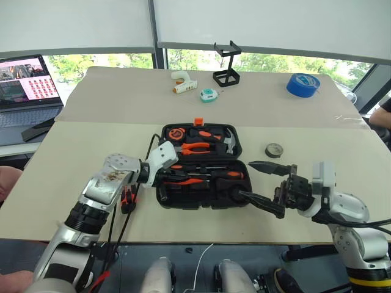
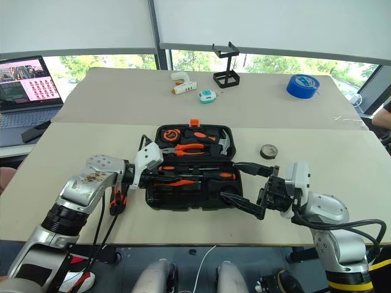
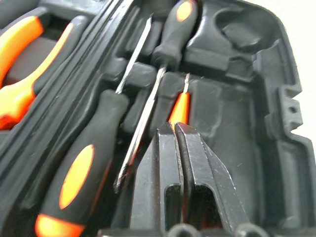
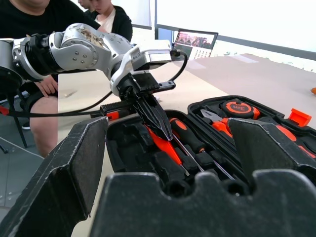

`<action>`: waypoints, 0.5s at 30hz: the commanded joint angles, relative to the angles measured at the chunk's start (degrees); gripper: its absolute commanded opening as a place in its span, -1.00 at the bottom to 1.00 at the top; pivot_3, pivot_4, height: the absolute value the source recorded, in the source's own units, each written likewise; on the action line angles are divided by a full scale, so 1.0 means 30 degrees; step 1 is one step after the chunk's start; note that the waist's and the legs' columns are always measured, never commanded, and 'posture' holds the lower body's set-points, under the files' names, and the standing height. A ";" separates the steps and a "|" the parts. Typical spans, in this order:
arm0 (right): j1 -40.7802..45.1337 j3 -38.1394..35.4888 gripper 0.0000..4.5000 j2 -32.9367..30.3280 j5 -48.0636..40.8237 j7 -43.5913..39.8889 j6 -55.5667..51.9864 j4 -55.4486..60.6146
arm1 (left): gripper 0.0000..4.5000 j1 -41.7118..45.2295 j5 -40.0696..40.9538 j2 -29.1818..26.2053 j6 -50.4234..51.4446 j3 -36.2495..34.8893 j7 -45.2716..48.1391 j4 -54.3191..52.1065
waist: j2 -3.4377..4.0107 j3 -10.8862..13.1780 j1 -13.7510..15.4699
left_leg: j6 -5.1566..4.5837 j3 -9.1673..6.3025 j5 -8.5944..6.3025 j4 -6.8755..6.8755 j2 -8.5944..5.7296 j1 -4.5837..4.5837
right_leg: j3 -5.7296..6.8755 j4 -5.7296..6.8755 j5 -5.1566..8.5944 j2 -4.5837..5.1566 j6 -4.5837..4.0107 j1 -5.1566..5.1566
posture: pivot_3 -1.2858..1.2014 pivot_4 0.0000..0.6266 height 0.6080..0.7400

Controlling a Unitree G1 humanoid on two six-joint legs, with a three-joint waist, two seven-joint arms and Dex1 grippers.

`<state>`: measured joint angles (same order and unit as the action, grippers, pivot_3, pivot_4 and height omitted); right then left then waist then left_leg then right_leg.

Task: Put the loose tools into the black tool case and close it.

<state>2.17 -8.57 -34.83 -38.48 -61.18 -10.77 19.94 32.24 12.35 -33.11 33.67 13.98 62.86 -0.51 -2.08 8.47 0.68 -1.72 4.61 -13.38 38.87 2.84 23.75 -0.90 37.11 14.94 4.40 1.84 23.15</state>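
The case lies open mid-table, moulded black plastic. The left gripper, jaws pinched shut and empty, tips at the small screwdriver inside. The right gripper gapes wide by the case's right edge.

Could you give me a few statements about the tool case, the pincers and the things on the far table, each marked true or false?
1. The black tool case lies open on the table. True.
2. The left pincer is spread wide. False: its fingers are shut, tips down in the case by the small orange screwdriver.
3. The right pincer is open beside the case's right end and holds nothing. True.
4. The blue tape roll sits inside the case. False: it lies on the far table, to the right.
5. Two black-and-orange screwdrivers lie in the case's slots. True.
6. The white glue gun is in the right pincer. False: it lies on the far table near the black wire stand.
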 commanded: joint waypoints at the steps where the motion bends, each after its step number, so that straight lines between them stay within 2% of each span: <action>1: 0.0244 -0.0200 1.00 0.0034 -0.0164 0.0024 0.0132 0.0313 | -0.94 0.0045 -0.0794 -0.0255 -0.0866 0.0071 -0.0662 0.0331 | 0.0000 0.0000 0.0000 | 0.0000 -0.0001 0.0000 0.0000 0.0000 0.0000 | -0.0001 0.0000 0.0000 0.0000 0.0000 0.0000 | 0.03 -0.52 1.00; 7: 0.0197 -0.0175 1.00 0.0000 -0.0205 -0.0077 0.0142 0.0370 | -0.94 0.0124 -0.0940 -0.0033 -0.0671 0.0156 -0.0913 0.0553 | 0.0000 0.0000 0.0005 | 0.0000 0.0002 0.0000 0.0001 -0.0001 0.0000 | 0.0000 -0.0001 0.0000 0.0002 0.0000 -0.0002 | 0.03 -0.52 1.00; 15: 0.0450 -0.0072 1.00 -0.0004 -0.0230 -0.0183 0.0087 0.0224 | -0.94 0.0770 -0.0718 -0.0741 0.0451 0.1337 0.1239 0.0392 | 0.0001 -0.0001 0.0000 | 0.0000 0.0013 0.0000 0.0000 -0.0002 -0.0001 | 0.0000 -0.0001 0.0000 0.0001 0.0000 -0.0003 | 0.03 -0.52 1.00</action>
<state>2.62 -8.29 -34.84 -38.47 -61.34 -10.77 19.75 34.03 9.26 -34.33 33.03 15.55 63.16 1.08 -2.08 8.47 0.68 -1.72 4.66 -13.39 38.87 2.83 23.75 -0.90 37.11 14.94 4.40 1.84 23.14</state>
